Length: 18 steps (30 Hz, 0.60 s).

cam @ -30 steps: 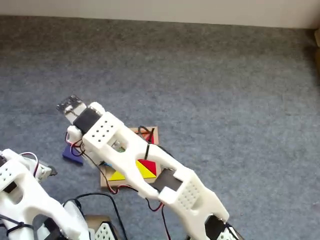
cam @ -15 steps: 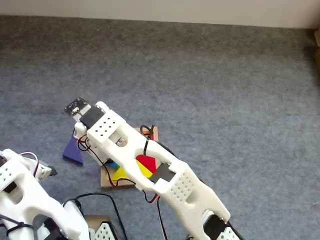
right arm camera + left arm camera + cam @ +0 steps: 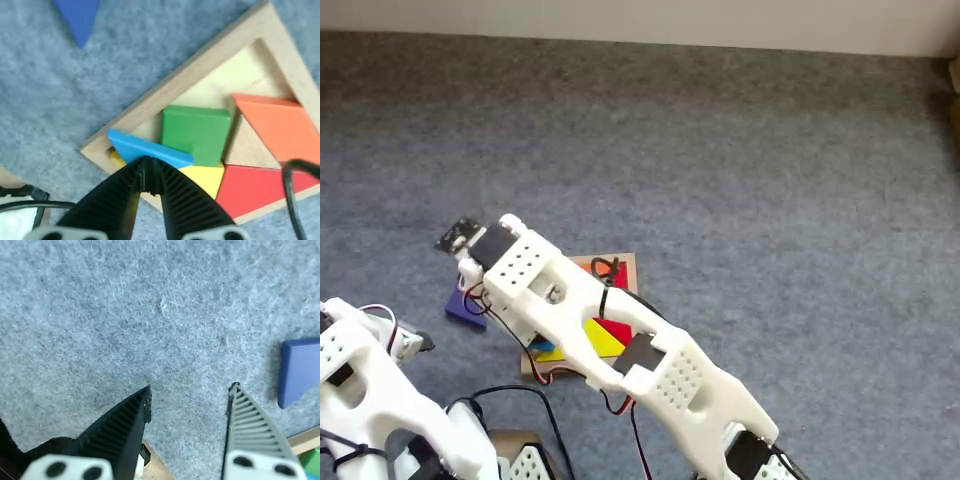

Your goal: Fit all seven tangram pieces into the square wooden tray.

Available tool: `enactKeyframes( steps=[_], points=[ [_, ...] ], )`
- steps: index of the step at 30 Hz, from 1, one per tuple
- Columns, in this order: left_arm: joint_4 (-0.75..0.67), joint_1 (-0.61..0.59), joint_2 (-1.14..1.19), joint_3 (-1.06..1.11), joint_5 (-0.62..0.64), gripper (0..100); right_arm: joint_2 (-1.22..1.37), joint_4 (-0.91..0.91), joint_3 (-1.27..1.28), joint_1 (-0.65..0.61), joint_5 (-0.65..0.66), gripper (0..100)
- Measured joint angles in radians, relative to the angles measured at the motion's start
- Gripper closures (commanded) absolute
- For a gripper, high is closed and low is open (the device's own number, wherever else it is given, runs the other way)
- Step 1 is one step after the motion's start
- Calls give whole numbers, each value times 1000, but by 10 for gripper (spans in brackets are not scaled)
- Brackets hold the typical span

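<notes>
Right wrist view is showing the right hand (image 3: 148,176) with its jaws pressed together, gripping nothing, tips at the edge of the light blue triangular piece (image 3: 145,147). This piece appears to be sitting tilted at the near corner of the square wooden tray (image 3: 200,65), not flat.

Hazard: a push from closed jaws may be riding the light blue piece up over the rim or onto the green square block (image 3: 196,131) touching it. A hard push could also be sliding the tray across the grey felt worktop (image 3: 125,305).

Tray contents: beside the green block, the yellow triangle (image 3: 202,177), the red triangle (image 3: 255,187) and the orange parallelogram (image 3: 275,125) are lying seated. Bare wood is showing between and behind them.

Farther off, the dark blue triangle (image 3: 77,15) is lying on the worktop, apart from the tray. The left hand (image 3: 190,387) is hanging open above bare worktop near it, holding nothing.
</notes>
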Motion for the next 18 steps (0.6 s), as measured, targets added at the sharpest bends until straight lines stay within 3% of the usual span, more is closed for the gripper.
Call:
enactKeyframes(
  steps=[18],
  points=[
    [0, 0, 0, 0, 0, 748, -239, 3, 173, 12, 60, 992]
  ],
)
